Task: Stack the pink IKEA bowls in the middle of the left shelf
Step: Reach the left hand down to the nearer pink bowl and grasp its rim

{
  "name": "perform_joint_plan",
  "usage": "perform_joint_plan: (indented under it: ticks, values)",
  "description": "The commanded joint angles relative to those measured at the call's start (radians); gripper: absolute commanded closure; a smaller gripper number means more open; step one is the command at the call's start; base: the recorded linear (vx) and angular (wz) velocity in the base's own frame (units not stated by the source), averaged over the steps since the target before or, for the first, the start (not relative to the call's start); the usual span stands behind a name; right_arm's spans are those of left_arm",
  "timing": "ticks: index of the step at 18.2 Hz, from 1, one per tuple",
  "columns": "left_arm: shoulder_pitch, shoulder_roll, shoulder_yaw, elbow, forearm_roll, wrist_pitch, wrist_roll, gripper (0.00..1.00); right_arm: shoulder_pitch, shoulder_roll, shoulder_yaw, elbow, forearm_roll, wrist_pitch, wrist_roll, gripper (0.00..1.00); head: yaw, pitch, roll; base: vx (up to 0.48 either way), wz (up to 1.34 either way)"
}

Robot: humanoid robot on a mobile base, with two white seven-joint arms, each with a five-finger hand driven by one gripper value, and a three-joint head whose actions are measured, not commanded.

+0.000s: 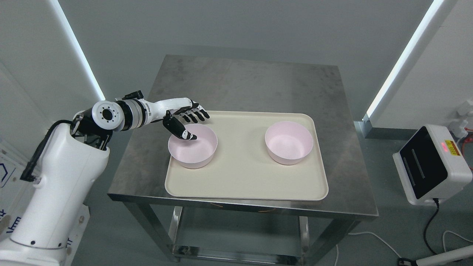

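A steel table (258,85) stands at centre, its top scuffed and dull, with an open lower frame (236,247) visible beneath the near edge. A cream tray (244,181) with rounded corners lies on the near half of the tabletop, slightly askew to the table edge. To the right, on the floor, sits a white device (432,164) with a black front panel, a small red light and a yellow label on top. Black and white cables (428,225) trail across the floor near it.

Grey walls (236,26) with two slanted light strips (77,48), steel table (251,81) centre, grey floor (391,236), white device (432,164) right.
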Motion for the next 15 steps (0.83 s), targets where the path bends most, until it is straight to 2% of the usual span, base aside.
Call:
perform_joint_plan:
  ticks: [1,3,5,8,13,15]
  values:
    - [0.003,0.007,-0.001,0.009,-0.014,-0.026,0.004,0.52,0.002,-0.017,-0.011,-0.034,0.0,0.0,0.001,0.0,0.0,0.0,0.0,0.0,0.0]
    - [0.014,0.007,-0.001,0.009,-0.014,-0.053,0.004,0.57,0.002,-0.017,-0.011,-0.034,0.0,0.0,0.001,0.0,0.0,0.0,0.0,0.0,0.0]
    - [0.026,0.008,0.002,0.009,-0.014,-0.09,0.004,0.67,0.002,-0.017,-0.011,-0.034,0.0,0.0,0.001,0.0,0.0,0.0,0.0,0.0,0.0]
    - [0.049,0.005,0.016,0.009,-0.014,-0.145,0.004,0.77,0.002,-0.017,-0.011,-0.034,0.0,0.0,0.001,0.0,0.0,0.0,0.0,0.0,0.0]
    - [0.053,-0.01,0.086,0.018,-0.014,-0.196,0.004,0.96,0.002,-0.017,-0.011,-0.034,0.0,0.0,0.001,0.0,0.0,0.0,0.0,0.0,0.0]
    - [0.057,-0.011,0.106,0.026,-0.014,-0.216,0.004,0.99,0.002,-0.017,-0.011,-0.034,0.0,0.0,0.001,0.0,0.0,0.0,0.0,0.0,0.0]
